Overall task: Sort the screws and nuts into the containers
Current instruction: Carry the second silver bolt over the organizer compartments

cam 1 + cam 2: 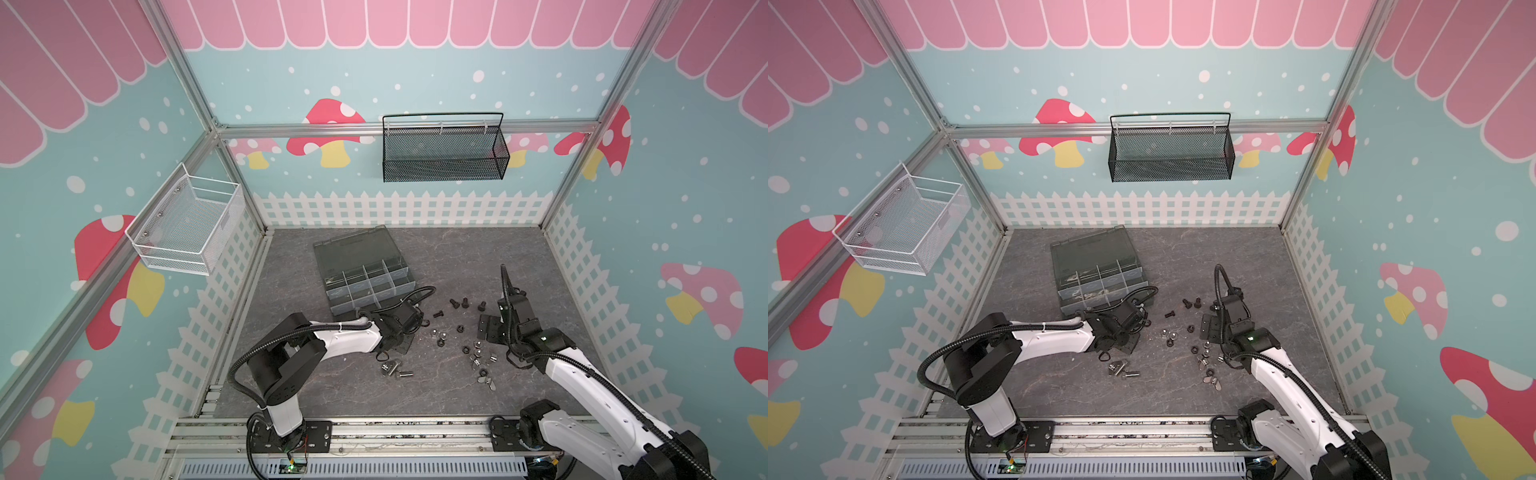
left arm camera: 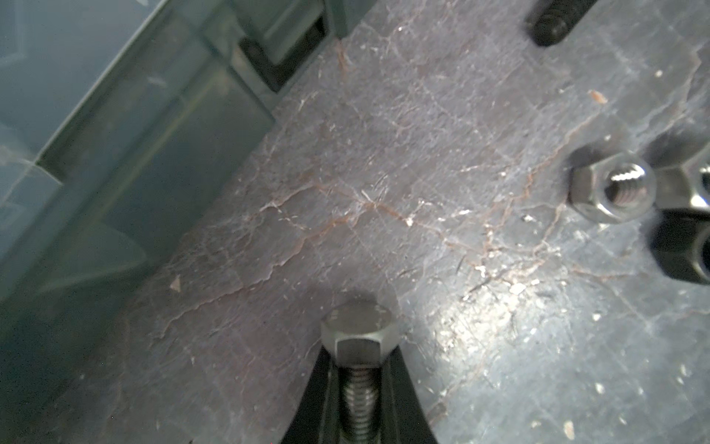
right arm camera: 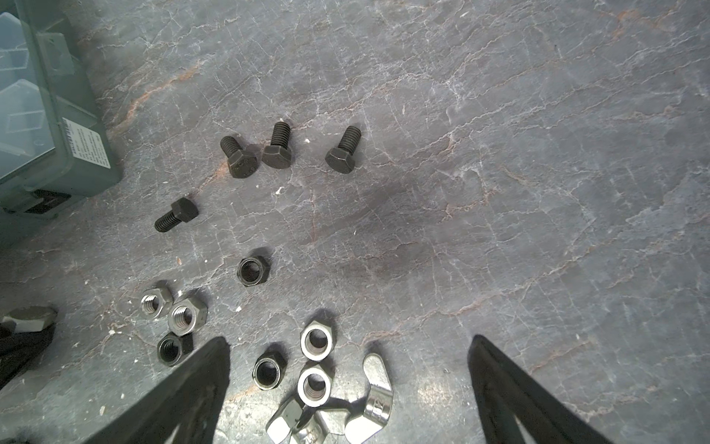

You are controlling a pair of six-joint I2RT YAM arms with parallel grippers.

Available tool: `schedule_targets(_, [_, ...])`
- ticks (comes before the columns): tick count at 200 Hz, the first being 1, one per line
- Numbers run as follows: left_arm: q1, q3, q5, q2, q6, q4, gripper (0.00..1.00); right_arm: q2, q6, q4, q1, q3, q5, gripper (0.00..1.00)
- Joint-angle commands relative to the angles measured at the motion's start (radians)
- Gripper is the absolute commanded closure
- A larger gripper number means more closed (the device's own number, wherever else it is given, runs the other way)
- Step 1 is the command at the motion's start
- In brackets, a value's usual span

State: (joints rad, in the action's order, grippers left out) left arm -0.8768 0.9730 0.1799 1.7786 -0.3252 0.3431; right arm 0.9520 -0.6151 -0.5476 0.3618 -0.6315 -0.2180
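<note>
silver screw pinched beside the box, nuts loose on the table

in both top views the smoky grey box [image 1: 353, 249] is seen lying open toward the back of the grey table [image 1: 457, 257], its containers [image 1: 399, 289] turned upward. the left pincer [image 1: 407, 336] is set low just beside the box's near corner. the right pincer [image 1: 488, 329] is held over the loose parts, well apart from the box. four black screws [image 1: 465, 303] are scattered between the box and the right pincer, nuts [image 1: 438, 334] are strewn nearer the front, and three silver screws [image 1: 405, 374] are left beside the left arm.

in the left wrist view the left pincer [image 2: 359, 357] is shown clamped on the threaded shank of the held screw [image 2: 357, 330], whose hex head stands out past the tips. whether the head touches the table cannot be told. the box wall [image 2: 134, 153] is seen near it but apart, and a silver nut [image 2: 611, 188] lies off to the other side.

in the right wrist view the right pincer [image 3: 349, 340] is spread wide and nothing is gripped. nuts [image 3: 317, 340] and wing nuts [image 3: 378, 384] lie on the table under it. three black screws [image 3: 276, 146] are seen farther off in a loose row, with a fourth nearer the box [image 3: 57, 134]. the held screw [image 3: 29, 318] is glimpsed in the left pincer's black tips.
</note>
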Motion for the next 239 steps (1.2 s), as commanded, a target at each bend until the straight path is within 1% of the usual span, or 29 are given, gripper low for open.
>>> schedule_targets(1, [0.009,-0.069,-0.095,0.095,0.005,0.119,1.0,-0.015,-0.021,-0.017,0.007,-0.008,-0.013,0.02])
schedule_targets(75, [0.019,-0.021,-0.084,0.009,0.012,0.102,1.0,0.002,-0.024,-0.018,0.007,-0.007,-0.035,0.02])
schedule_targets(122, [0.046,0.001,-0.074,-0.124,0.026,0.109,1.0,0.028,-0.034,-0.047,0.006,-0.038,-0.057,0.02])
schedule_targets(150, [0.07,-0.005,-0.086,-0.208,0.031,0.115,1.0,0.024,-0.04,-0.051,0.007,-0.04,-0.067,0.02])
schedule_targets(199, [0.147,-0.021,-0.081,-0.379,0.036,0.116,1.0,0.016,-0.043,-0.065,0.007,-0.054,-0.08,0.02])
schedule_targets(239, [0.279,-0.027,-0.101,-0.476,0.075,0.11,1.0,0.035,-0.029,-0.07,0.007,-0.071,-0.089,0.02])
